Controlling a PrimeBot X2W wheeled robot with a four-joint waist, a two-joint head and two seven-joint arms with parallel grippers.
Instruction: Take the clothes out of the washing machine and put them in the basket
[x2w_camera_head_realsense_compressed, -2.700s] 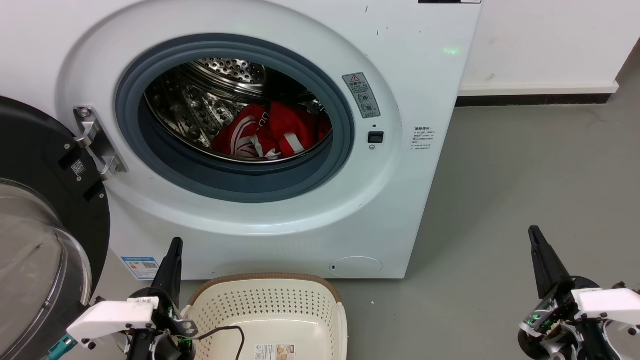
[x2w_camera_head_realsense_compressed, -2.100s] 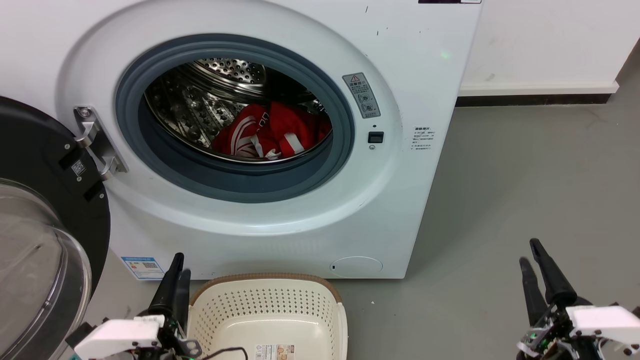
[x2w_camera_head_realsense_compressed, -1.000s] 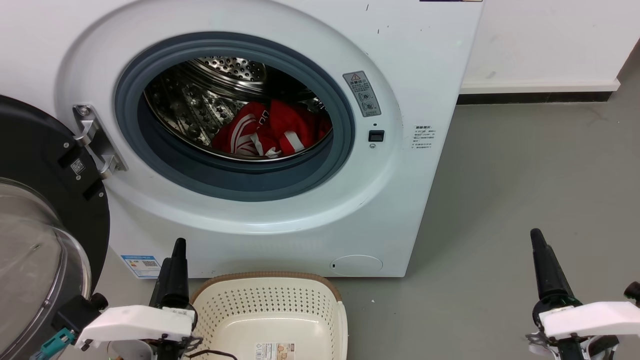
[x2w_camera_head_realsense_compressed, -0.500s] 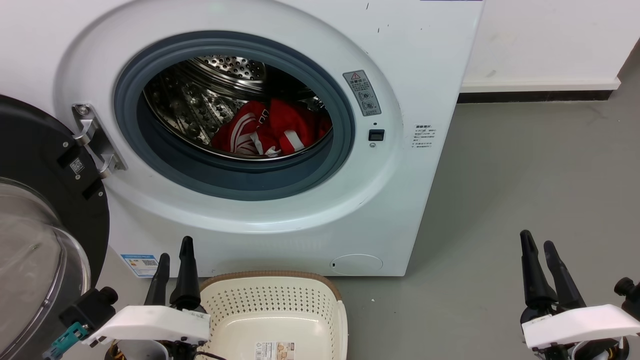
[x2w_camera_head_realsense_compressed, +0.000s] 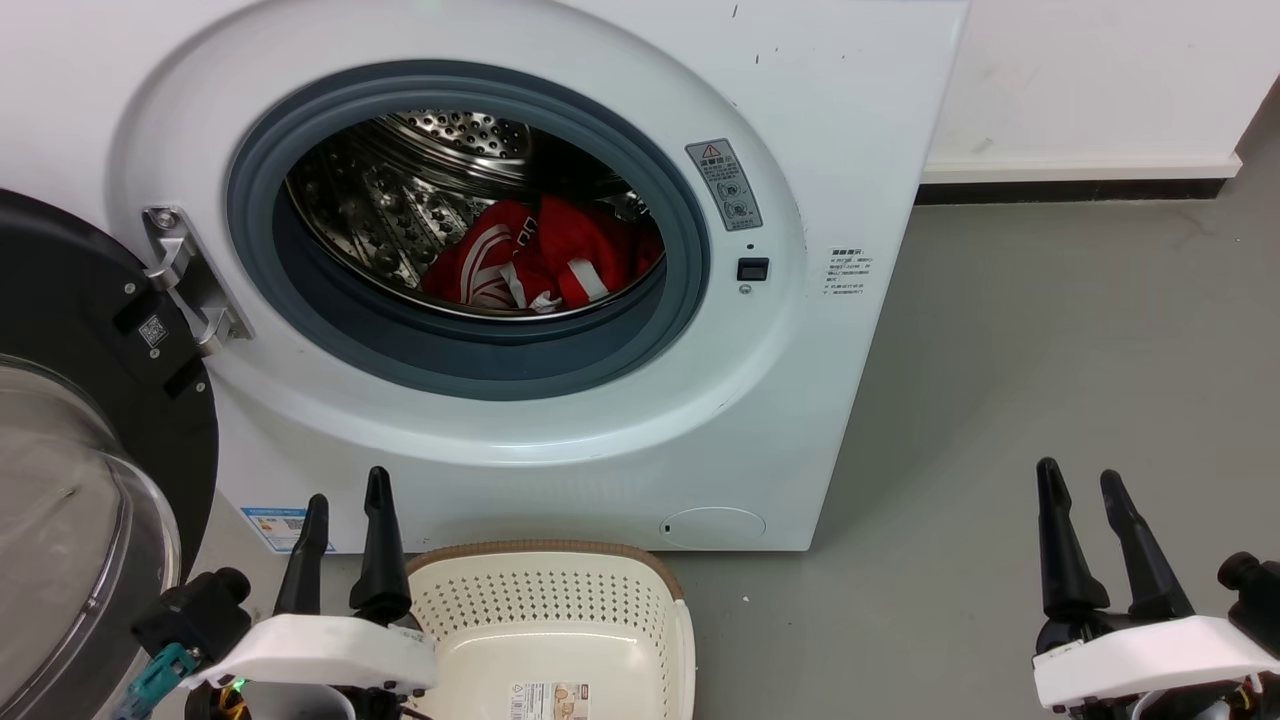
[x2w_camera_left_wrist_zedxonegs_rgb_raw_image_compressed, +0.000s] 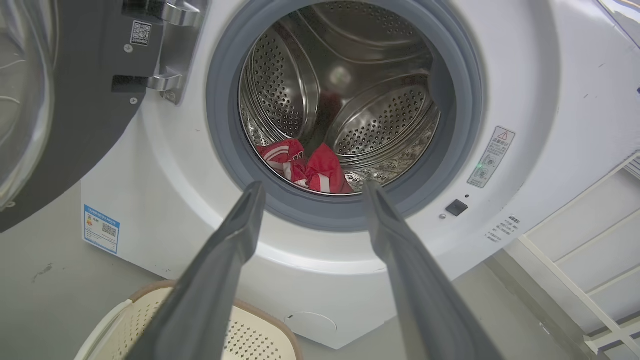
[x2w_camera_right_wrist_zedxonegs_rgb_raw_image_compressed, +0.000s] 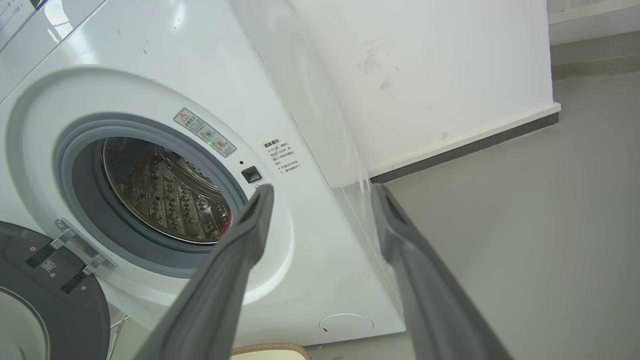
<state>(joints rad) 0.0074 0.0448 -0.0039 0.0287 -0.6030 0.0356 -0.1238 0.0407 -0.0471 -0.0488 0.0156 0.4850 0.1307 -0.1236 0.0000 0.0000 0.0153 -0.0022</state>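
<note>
A grey floor (x2w_camera_head_realsense_compressed: 1050, 350) runs back to a white wall (x2w_camera_head_realsense_compressed: 1080, 80) with a dark skirting (x2w_camera_head_realsense_compressed: 1070, 190) at its foot. The white washer (x2w_camera_head_realsense_compressed: 860, 120) stands at the left of the scene, its door (x2w_camera_head_realsense_compressed: 70, 330) swung wide open to the left on a steel hinge (x2w_camera_head_realsense_compressed: 185, 280). Inside the grey gasket (x2w_camera_head_realsense_compressed: 480, 370), the steel drum (x2w_camera_head_realsense_compressed: 400, 200) holds the clothes (x2w_camera_head_realsense_compressed: 560, 250). They are a red bundle with white stripes lying on the drum's bottom, toward the right of the porthole and back from the gasket. The basket (x2w_camera_head_realsense_compressed: 545, 553) sits on the floor just in front of the washer, below the porthole, with a paper label (x2w_camera_head_realsense_compressed: 550, 700) showing on its bottom. The left gripper (x2w_camera_head_realsense_compressed: 348, 486) is low at the near left, just left of the basket's rim, its fingers pointing toward the washer's front. Its two fingers stand apart, and in the left wrist view they frame the lower part of the porthole, with the clothes showing in the gap. The right gripper (x2w_camera_head_realsense_compressed: 1078, 471) is at the near right over bare floor, well apart from the washer and the basket. Its fingers are spread too, and the right wrist view looks along them at the washer's right front edge and the wall.
</note>
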